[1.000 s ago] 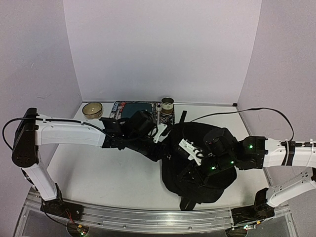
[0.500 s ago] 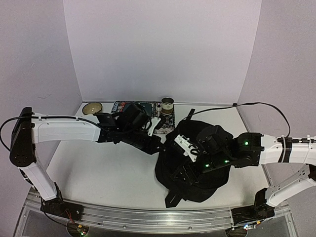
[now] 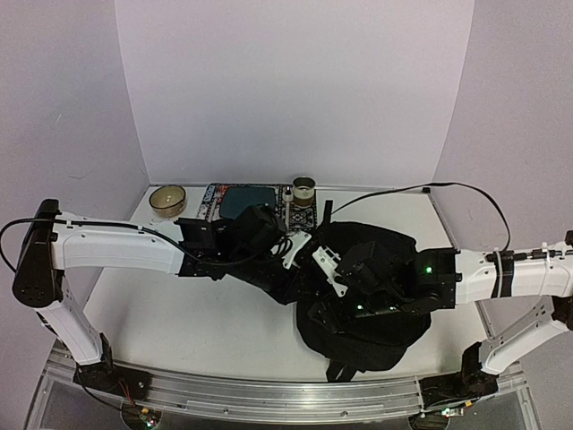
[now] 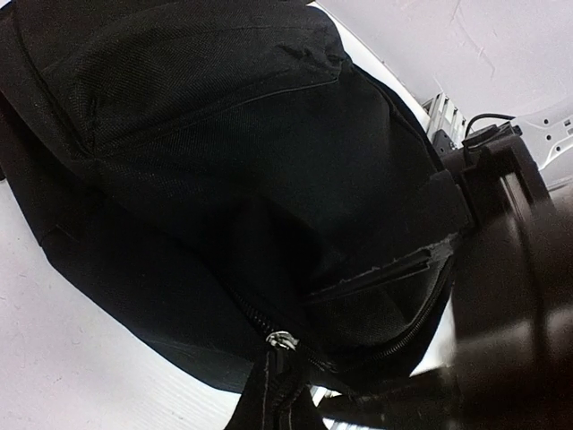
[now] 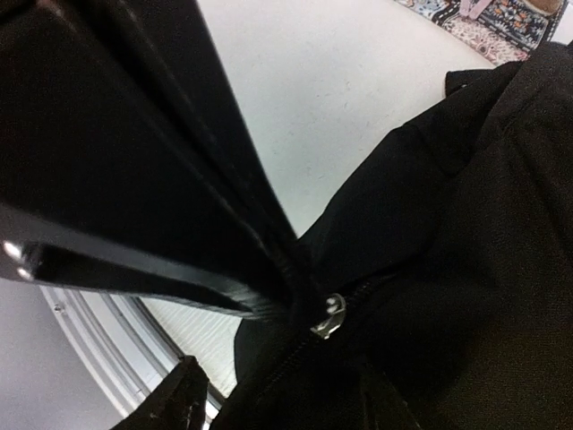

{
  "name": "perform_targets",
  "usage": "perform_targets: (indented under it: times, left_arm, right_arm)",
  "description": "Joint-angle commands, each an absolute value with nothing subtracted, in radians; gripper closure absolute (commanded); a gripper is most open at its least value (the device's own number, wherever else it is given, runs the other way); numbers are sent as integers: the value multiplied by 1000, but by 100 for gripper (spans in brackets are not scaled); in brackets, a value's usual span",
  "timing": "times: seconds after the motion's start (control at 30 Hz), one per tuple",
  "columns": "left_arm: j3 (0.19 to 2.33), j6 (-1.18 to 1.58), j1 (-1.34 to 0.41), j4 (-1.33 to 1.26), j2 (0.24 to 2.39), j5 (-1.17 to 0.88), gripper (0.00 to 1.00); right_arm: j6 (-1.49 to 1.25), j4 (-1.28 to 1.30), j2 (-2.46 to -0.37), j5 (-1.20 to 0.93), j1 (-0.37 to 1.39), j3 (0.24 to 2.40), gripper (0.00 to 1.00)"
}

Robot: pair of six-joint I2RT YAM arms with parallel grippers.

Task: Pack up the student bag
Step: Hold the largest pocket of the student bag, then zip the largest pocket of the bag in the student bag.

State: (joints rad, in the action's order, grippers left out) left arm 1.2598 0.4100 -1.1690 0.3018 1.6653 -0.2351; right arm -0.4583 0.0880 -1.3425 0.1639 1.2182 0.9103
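Note:
The student bag (image 3: 372,300), a big soft black backpack, lies right of the table's middle. My left gripper (image 3: 294,262) is at the bag's left edge, shut on a black fabric pull (image 4: 273,390) that hangs from a silver zipper slider (image 4: 282,339). Its fingers show just below the slider. My right gripper (image 3: 333,294) rests on the bag's left part, close to the left one. In the right wrist view its fingers (image 5: 134,179) stand apart, with the same silver slider (image 5: 331,315) beyond them and mostly the bag showing in the gap.
Along the back wall stand a tan bowl (image 3: 167,199), a dark teal pad on a patterned mat (image 3: 255,197) and a small cup (image 3: 303,189). A metal rail (image 3: 269,394) runs along the near edge. A black cable (image 3: 394,195) trails over the table's back right.
The right gripper has stayed open and moved left toward the left gripper. The bag swung left and then settled back, with the left gripper still holding its edge.

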Motion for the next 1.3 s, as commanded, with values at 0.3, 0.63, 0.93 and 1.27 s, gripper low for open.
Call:
perform_targets:
  times: [0.3,0.63,0.93,1.27]
  left_arm:
    - [1333,414,-1110,314,1656,-119,100]
    - [1165,475,-1086,388,1437,-9,100]
    - [1070,497,-1086,386,1360,-9,100]
    - [1185,402,-1077,354,1544,-33,100]
  right_arm:
    - [-341,147,-1239,-74,1217,884,100]
    - [-208,132,-1442,-321,1258,1043,100]
    - [-161,150,-1502,-383,1282,1112,100]
    - [-219,243,-1356,-116,1283,928,100]
